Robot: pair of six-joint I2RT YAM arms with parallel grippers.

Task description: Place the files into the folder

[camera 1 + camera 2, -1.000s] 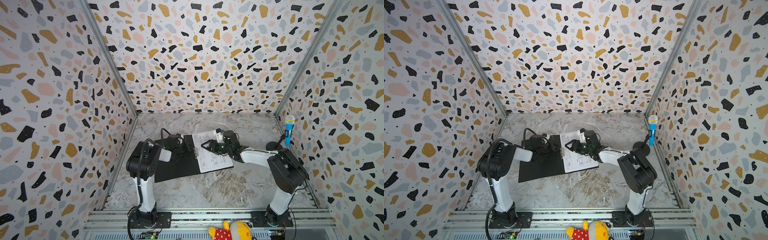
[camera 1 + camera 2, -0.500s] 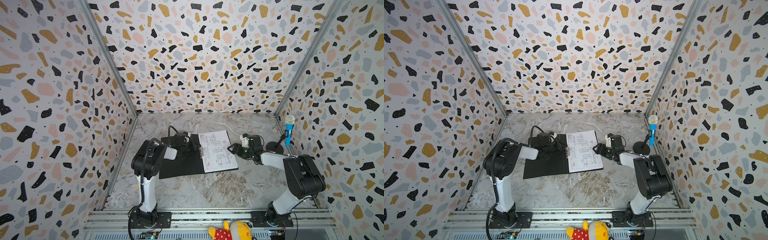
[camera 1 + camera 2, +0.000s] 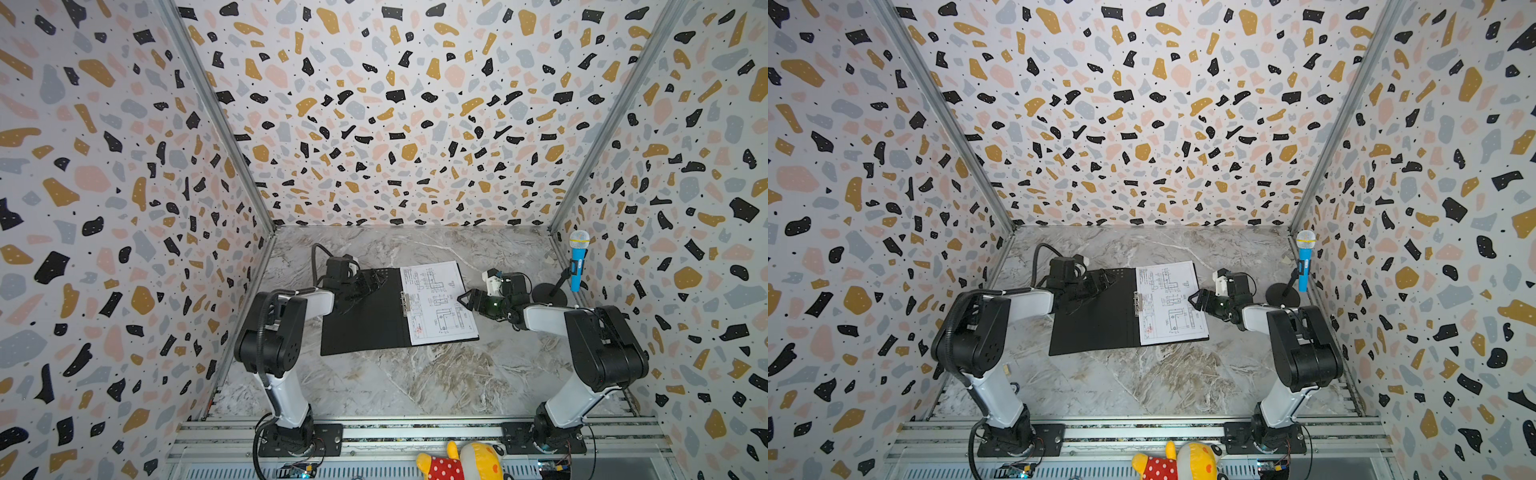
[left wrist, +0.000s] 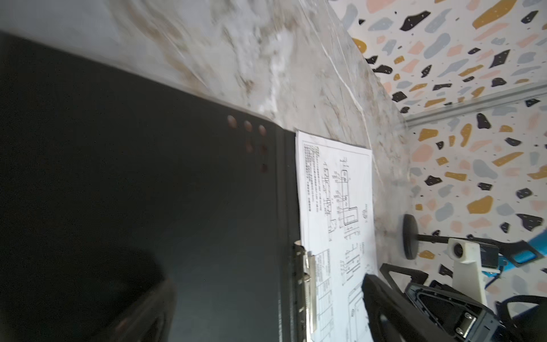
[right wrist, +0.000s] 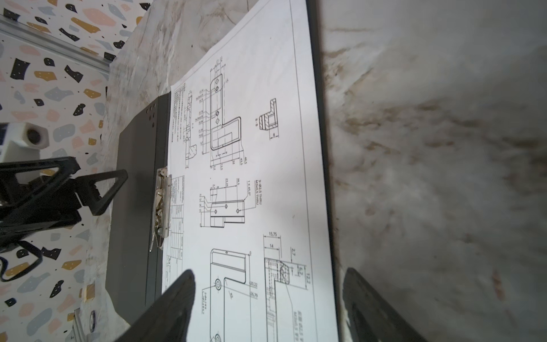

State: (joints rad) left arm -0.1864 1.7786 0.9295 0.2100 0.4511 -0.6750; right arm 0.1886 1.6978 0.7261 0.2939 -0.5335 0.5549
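The folder [image 3: 361, 320] [image 3: 1092, 324] lies open on the marble table, black inside up. The files [image 3: 440, 303] [image 3: 1169, 305] show as a white sheet of line drawings on its right half, one edge tucked under the metal spine clip [image 4: 305, 284] [image 5: 162, 204]. My left gripper [image 3: 368, 280] [image 3: 1100, 280] [image 4: 260, 275] is open over the bare left half near the far edge. My right gripper [image 3: 463, 299] [image 3: 1194, 298] [image 5: 269, 271] is open at the sheet's right edge, one finger over the paper and one past the folder's edge; it holds nothing.
A blue toy microphone [image 3: 578, 257] [image 3: 1305, 257] stands on a round black base [image 3: 548, 295] by the right wall, just behind my right gripper. A yellow plush toy [image 3: 461, 463] lies on the front rail. Terrazzo walls close in three sides.
The sheet went from skewed to lying straight on the right half. My right gripper drew back from over the paper to its right edge. My left gripper opened and moved left off the spine.
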